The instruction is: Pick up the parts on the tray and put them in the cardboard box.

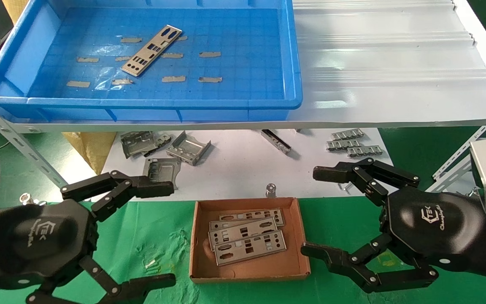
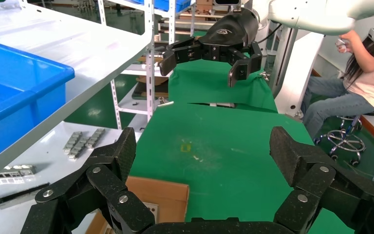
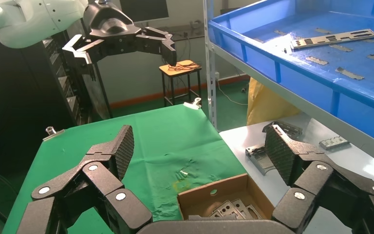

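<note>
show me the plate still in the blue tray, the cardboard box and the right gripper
plate in the tray (image 1: 152, 50), head view, middle of its punched face
cardboard box (image 1: 249, 274), head view, bare floor near its front wall
right gripper (image 1: 312, 211), head view, midway between its open fingertips

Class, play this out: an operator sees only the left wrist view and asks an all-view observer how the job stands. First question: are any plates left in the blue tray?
Observer: One plate lies on the blue tray.
Operator: What's inside the cardboard box?
Observer: The cardboard box holds a stack of plates.
Operator: Is my left gripper near the box?
Observer: The left gripper hangs open beside the box; the right gripper is open on the opposite side.
</note>
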Robot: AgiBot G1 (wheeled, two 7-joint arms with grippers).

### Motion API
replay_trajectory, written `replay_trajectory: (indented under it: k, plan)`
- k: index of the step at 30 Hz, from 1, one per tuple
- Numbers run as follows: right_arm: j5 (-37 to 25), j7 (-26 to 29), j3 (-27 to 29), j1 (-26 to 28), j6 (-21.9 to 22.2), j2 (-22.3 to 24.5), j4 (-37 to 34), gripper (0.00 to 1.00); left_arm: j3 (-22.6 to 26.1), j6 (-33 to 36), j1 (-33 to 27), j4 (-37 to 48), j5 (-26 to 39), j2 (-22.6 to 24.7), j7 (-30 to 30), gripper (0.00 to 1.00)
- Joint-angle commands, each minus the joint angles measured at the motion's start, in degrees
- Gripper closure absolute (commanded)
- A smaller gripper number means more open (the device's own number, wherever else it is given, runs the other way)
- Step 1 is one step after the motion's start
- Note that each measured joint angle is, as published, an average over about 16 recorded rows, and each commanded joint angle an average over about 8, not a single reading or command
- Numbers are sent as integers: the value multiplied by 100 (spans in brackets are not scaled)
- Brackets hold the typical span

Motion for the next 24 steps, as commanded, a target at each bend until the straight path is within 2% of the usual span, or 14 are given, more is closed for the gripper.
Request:
replay_trajectory:
  k: [1, 18, 24]
  plan:
    - [0, 0, 0, 0, 0, 0, 0, 0, 0, 0, 0, 0, 0, 0, 0, 0]
    - [0, 0, 0, 0, 0, 0, 0, 0, 0, 0, 0, 0, 0, 0, 0, 0]
    - [0, 0, 0, 0, 0, 0, 0, 76, 0, 0, 0, 0, 0, 0, 0, 0]
